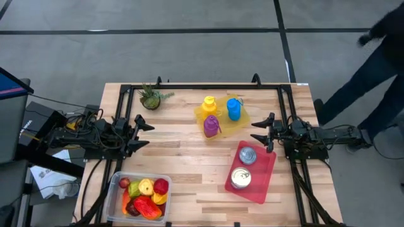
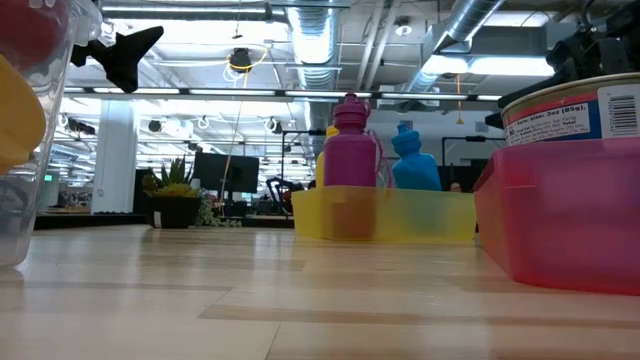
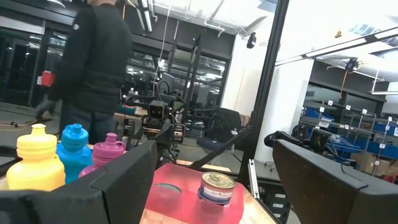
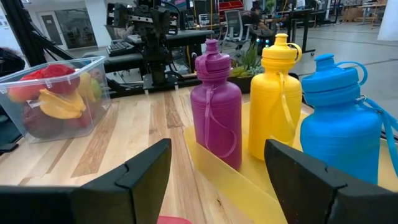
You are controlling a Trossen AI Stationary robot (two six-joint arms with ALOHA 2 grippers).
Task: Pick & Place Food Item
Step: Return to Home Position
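A clear plastic bin (image 1: 142,197) of toy fruit and vegetables stands at the table's near left; it also shows in the right wrist view (image 4: 56,93). A red tray (image 1: 250,171) at the near right carries two tins. My left gripper (image 1: 142,131) hovers open at the table's left edge, above the wood, pointing toward the middle. My right gripper (image 1: 262,132) hovers open at the right edge, facing it. Nothing lies between the fingers of either (image 3: 214,149) (image 4: 217,149).
A yellow tray (image 1: 221,116) at the far middle holds a yellow, a blue and a purple bottle. A small potted plant (image 1: 150,98) stands at the far left. A person (image 1: 372,63) moves beyond the table's right far corner. Bare wood lies between the grippers.
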